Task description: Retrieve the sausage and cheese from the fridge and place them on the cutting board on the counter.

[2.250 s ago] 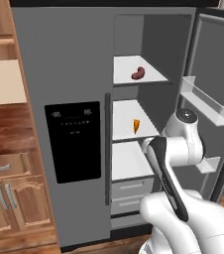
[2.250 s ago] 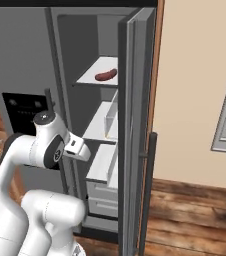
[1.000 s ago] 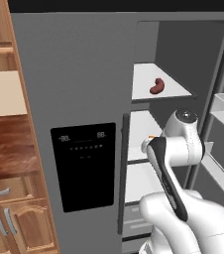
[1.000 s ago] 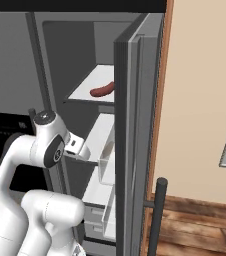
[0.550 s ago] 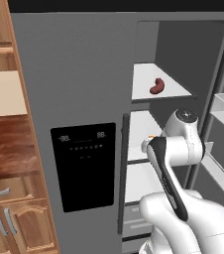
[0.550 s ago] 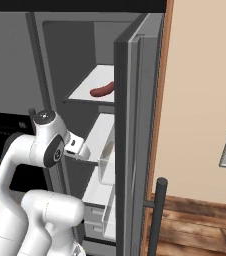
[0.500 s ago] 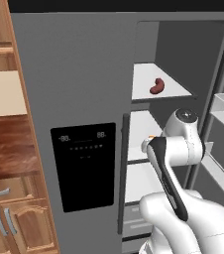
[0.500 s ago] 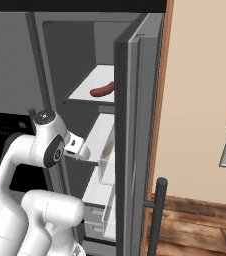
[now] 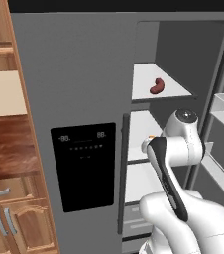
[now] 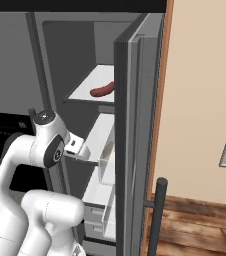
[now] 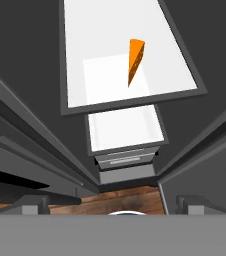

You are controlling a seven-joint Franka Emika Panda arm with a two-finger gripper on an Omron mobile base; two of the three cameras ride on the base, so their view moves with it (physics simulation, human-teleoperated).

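Orange cheese [image 11: 136, 59] sits on the fridge [image 9: 79, 74] middle shelf, below the sausage [image 9: 157, 86]. Light, stiff, probably slick: I'd pinch its flat faces. My jaws gape wide, empty.

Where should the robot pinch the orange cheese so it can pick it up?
Probably across the two flat sides of the cheese, near its thick middle rather than the pointed tip. The wedge stands on edge on the white shelf of the fridge, so coming from the open front, over the shelf edge, looks best. The open gripper is not yet at it.
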